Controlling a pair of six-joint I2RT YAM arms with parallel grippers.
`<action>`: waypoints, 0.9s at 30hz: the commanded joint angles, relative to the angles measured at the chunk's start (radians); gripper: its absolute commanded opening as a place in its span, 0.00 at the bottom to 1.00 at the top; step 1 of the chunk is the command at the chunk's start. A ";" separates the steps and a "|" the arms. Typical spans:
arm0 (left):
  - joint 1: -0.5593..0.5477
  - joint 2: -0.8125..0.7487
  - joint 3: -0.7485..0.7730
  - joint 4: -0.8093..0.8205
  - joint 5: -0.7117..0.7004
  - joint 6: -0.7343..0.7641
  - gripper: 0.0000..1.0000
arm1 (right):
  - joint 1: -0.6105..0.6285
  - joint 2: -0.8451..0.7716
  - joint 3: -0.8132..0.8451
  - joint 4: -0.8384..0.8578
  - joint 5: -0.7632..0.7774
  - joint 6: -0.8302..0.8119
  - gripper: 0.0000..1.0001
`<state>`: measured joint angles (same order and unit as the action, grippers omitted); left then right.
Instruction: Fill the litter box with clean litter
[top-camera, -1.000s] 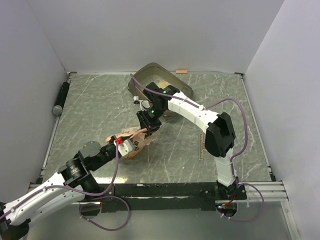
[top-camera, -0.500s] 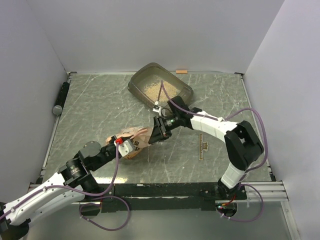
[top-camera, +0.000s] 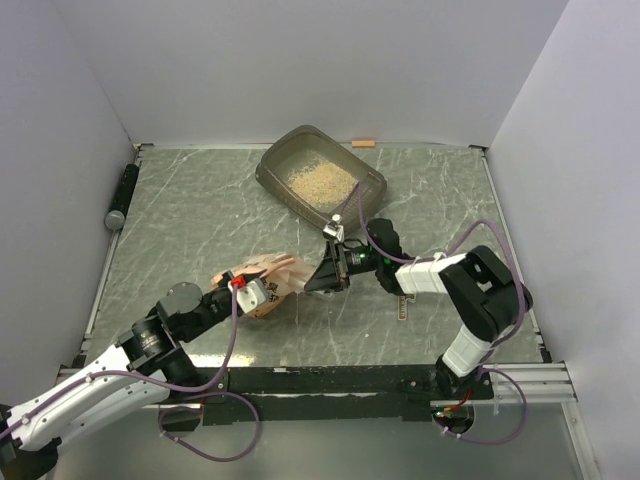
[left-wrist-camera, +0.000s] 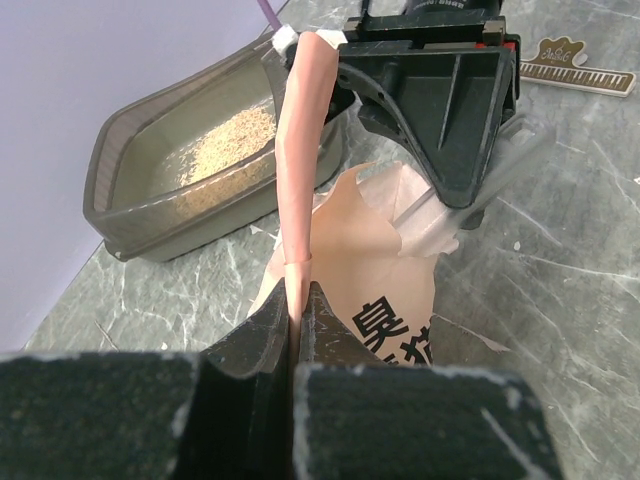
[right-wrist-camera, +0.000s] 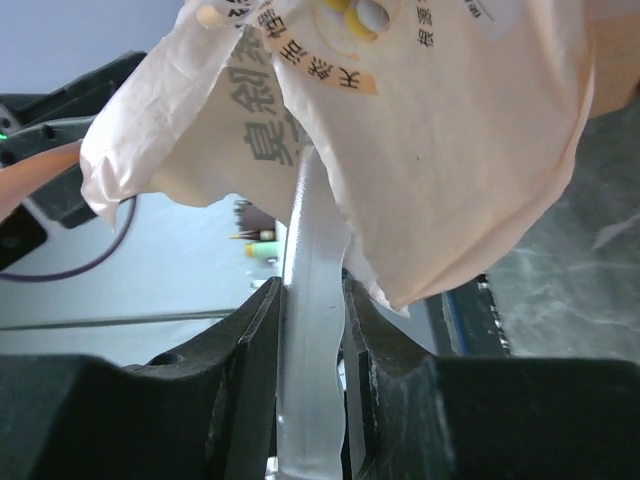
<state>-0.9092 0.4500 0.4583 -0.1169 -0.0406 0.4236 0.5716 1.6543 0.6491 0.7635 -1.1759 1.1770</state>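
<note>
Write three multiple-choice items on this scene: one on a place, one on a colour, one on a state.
1. Where on the table does the litter box stand?
A) at the near edge
B) at the far side
C) at the left edge

2. What colour is the bag?
A) blue
B) green
C) salmon-pink

3. How is the bag held?
A) both grippers shut on it
B) one gripper only
C) lying free

Key: 1 B, the top view shows it toward the far edge. 2 C, the views show pink plastic. 3 B, the wrist views show only the left gripper pinching it.
</note>
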 joint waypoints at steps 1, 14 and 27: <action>-0.003 0.003 0.026 0.106 0.033 -0.003 0.01 | 0.001 0.057 -0.037 0.574 -0.042 0.302 0.00; -0.002 0.006 0.025 0.106 0.033 -0.003 0.01 | -0.009 0.003 -0.138 0.663 -0.025 0.319 0.00; -0.003 0.007 0.026 0.109 0.033 -0.008 0.01 | -0.045 -0.106 -0.252 0.697 -0.007 0.320 0.00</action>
<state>-0.9092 0.4564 0.4583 -0.1135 -0.0395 0.4236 0.5385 1.6199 0.4232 1.2362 -1.1645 1.5208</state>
